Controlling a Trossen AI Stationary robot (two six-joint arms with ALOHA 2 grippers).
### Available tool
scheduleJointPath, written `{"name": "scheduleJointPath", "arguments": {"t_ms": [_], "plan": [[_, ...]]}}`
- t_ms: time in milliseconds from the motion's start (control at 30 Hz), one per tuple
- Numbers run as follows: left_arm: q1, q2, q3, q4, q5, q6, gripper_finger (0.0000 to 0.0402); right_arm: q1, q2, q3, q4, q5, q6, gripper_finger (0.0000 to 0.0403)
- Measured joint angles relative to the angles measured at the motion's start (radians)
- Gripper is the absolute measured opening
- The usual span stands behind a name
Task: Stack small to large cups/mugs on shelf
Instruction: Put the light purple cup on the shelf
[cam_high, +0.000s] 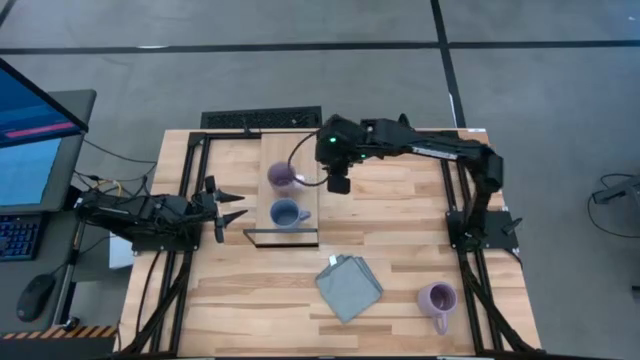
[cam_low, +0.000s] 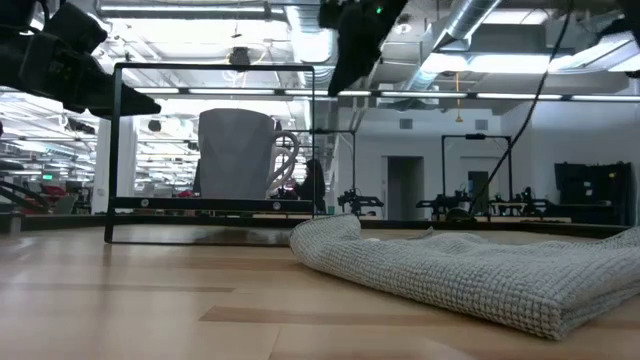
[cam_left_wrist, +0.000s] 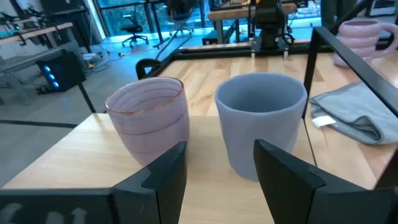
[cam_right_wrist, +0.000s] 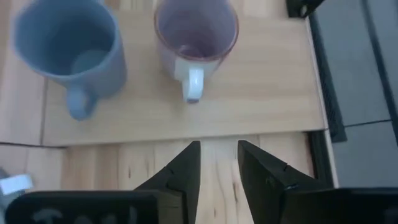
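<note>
On the light-wood shelf (cam_high: 291, 152) two mugs stand upright on their bases: a lilac mug (cam_high: 282, 178) at the far side and a dusty blue mug (cam_high: 287, 213) nearer. A second lilac mug (cam_high: 437, 298) stands on the tabletop at the near right. My right gripper (cam_high: 338, 184) hovers above the shelf's right edge, open, fingers slanting down, nothing between them (cam_right_wrist: 217, 158); the lilac mug's handle (cam_right_wrist: 193, 84) points toward it. My left gripper (cam_high: 228, 210) waits open and level at the shelf's left side, facing both mugs (cam_left_wrist: 221, 186).
A folded grey-blue cloth (cam_high: 349, 287) lies on the tabletop near the front, between the shelf and the second lilac mug. A thin black frame (cam_low: 214, 68) stands at the shelf's near end. Black rails run along the table's left and right sides.
</note>
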Motion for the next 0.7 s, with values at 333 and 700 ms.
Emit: {"name": "scheduleJointPath", "arguments": {"t_ms": [333,700], "plan": [[0.0,0.0,0.0,0.014,-0.013,-0.003,0.0177,-0.009,-0.266,-0.328,0.193,0.005,0.058,0.012],[0.0,0.0,0.0,0.017,-0.077,-0.013,0.0177,0.004,-0.551,-0.723,0.499,0.006,0.156,0.012]]}}
